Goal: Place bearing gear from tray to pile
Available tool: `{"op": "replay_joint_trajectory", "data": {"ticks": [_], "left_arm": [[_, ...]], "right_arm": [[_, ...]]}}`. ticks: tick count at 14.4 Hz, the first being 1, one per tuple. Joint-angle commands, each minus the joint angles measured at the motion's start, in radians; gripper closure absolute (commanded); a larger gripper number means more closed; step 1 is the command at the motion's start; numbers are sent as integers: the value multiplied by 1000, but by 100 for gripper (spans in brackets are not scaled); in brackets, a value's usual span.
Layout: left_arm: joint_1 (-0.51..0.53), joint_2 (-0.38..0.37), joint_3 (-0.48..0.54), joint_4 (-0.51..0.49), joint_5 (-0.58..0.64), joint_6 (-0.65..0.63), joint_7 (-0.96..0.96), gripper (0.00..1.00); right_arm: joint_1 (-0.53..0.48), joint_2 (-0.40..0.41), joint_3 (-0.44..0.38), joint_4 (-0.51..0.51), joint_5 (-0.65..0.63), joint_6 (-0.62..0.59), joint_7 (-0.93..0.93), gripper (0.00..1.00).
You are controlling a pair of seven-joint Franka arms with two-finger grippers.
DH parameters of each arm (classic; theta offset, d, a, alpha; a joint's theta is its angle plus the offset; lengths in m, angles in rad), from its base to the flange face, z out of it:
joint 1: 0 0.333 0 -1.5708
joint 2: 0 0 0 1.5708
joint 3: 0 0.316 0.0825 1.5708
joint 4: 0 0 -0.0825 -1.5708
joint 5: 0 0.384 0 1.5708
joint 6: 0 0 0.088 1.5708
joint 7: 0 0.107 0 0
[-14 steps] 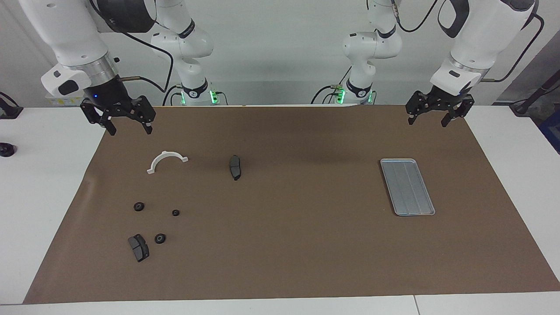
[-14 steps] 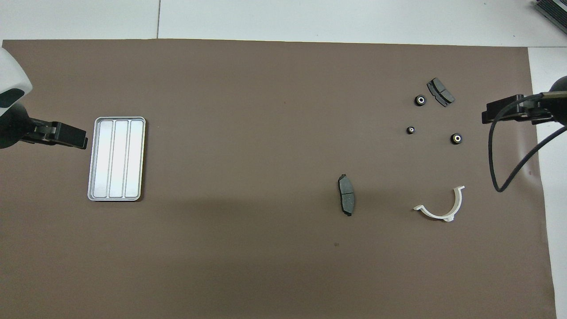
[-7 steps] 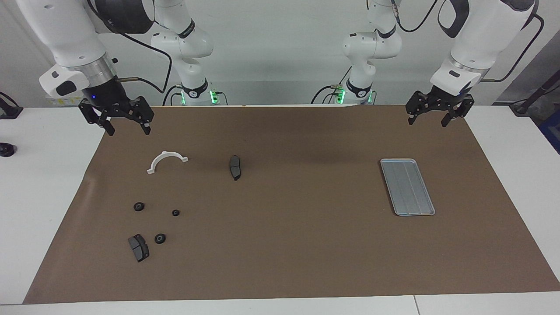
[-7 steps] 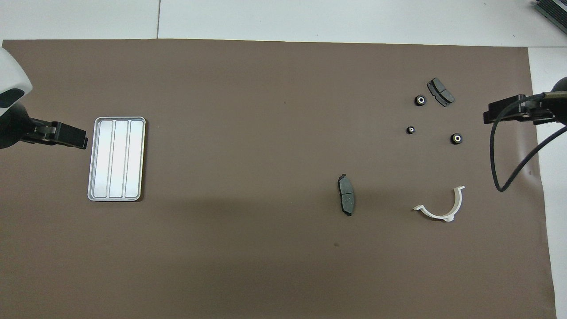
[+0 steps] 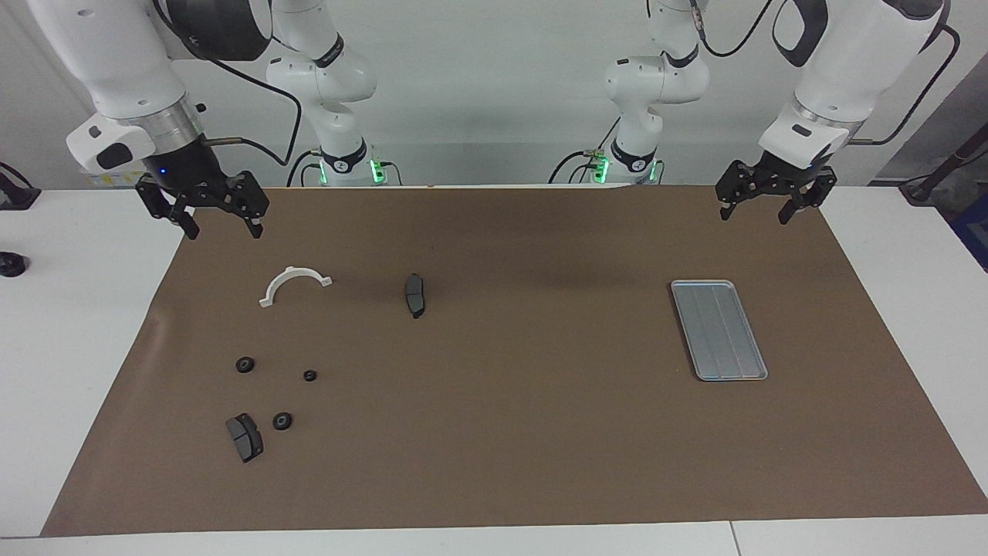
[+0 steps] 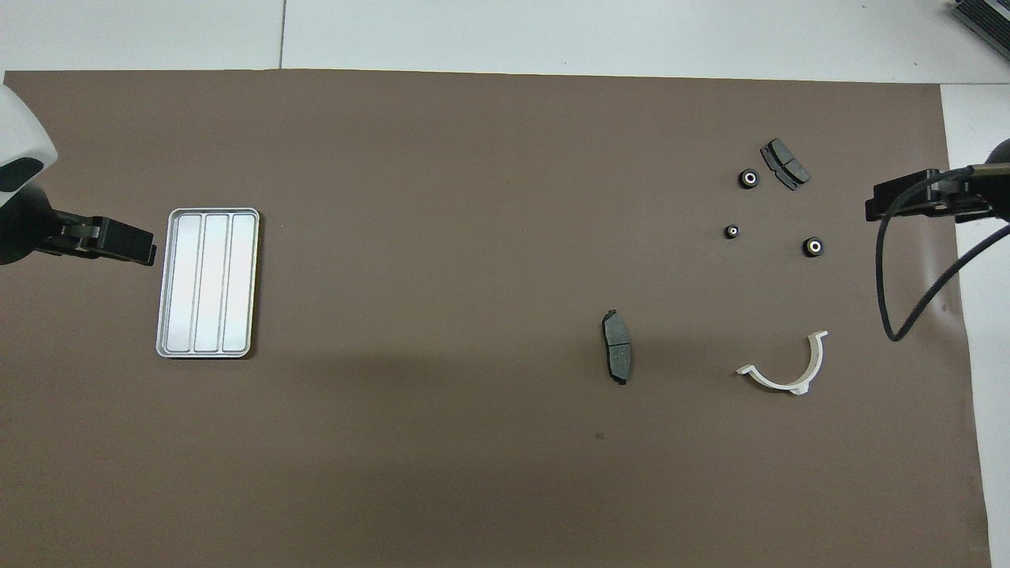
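Note:
The silver ridged tray (image 5: 718,330) (image 6: 207,282) lies toward the left arm's end of the table with nothing in it. Three small black bearing gears (image 5: 245,364) (image 5: 309,375) (image 5: 282,421) (image 6: 813,247) sit on the mat at the right arm's end, among the pile: a dark brake pad (image 5: 245,437) (image 6: 784,164), a second pad (image 5: 414,294) (image 6: 617,356) and a white half-ring bracket (image 5: 294,284) (image 6: 789,371). My right gripper (image 5: 224,230) hangs open and empty over the mat's edge by the pile. My left gripper (image 5: 753,216) waits open and empty over the mat's edge by the tray.
A brown mat (image 5: 509,432) covers most of the white table (image 5: 69,324). A small black object (image 5: 11,264) sits on the bare table at the right arm's end. The right arm's black cable (image 6: 888,292) loops over the mat's edge.
The right gripper has drifted a little outward toward the right arm's end of the table, still open. The left arm and all parts are where they were.

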Motion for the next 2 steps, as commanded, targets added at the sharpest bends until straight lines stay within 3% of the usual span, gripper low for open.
{"op": "replay_joint_trajectory", "data": {"ticks": [1,2], "left_arm": [[7,-31,2,-31,-15,-1,14,0],[7,-31,2,-31,-15,-1,14,0]], "right_arm": [[-8,-4,7,-10,-13,2,12,0],[-8,-4,7,-10,-12,2,11,0]]}}
